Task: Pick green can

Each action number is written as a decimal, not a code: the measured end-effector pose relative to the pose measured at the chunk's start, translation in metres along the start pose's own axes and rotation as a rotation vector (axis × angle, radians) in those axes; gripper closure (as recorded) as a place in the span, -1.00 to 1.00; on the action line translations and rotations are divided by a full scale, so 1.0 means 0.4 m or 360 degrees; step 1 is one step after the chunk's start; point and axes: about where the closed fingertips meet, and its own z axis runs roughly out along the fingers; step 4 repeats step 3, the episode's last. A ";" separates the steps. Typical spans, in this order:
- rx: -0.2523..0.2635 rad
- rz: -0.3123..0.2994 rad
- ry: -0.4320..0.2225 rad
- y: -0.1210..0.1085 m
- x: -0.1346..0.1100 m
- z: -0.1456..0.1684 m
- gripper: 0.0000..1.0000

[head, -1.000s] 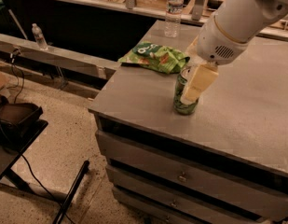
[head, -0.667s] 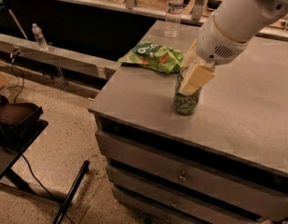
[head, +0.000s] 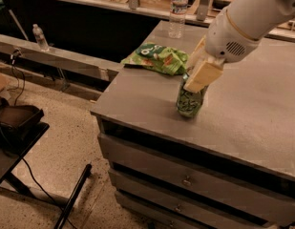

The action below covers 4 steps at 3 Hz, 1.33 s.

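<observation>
Grey cabinet top [head: 252, 118] bears green can [head: 189, 104]; gripper [head: 196, 79] at its rim, grasp unclear.

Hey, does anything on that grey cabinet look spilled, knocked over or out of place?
Nothing stands out. The green can stands on the cabinet top with the gripper at its rim, the snack bag lies flat behind it, the water bottle stands upright.

A grey cabinet [head: 137, 104] with stacked drawers [head: 152, 162] is set on a pale speckled floor [head: 61, 109]. A long bench [head: 66, 56] is seen behind it, and a dark stand [head: 11, 149] with a black cable [head: 39, 187] is placed at the left.
</observation>
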 end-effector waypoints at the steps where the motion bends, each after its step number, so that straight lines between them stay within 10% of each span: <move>1: 0.0015 -0.0020 -0.0240 -0.002 -0.020 -0.075 1.00; 4: 0.0064 -0.0103 -0.0411 0.017 -0.046 -0.159 1.00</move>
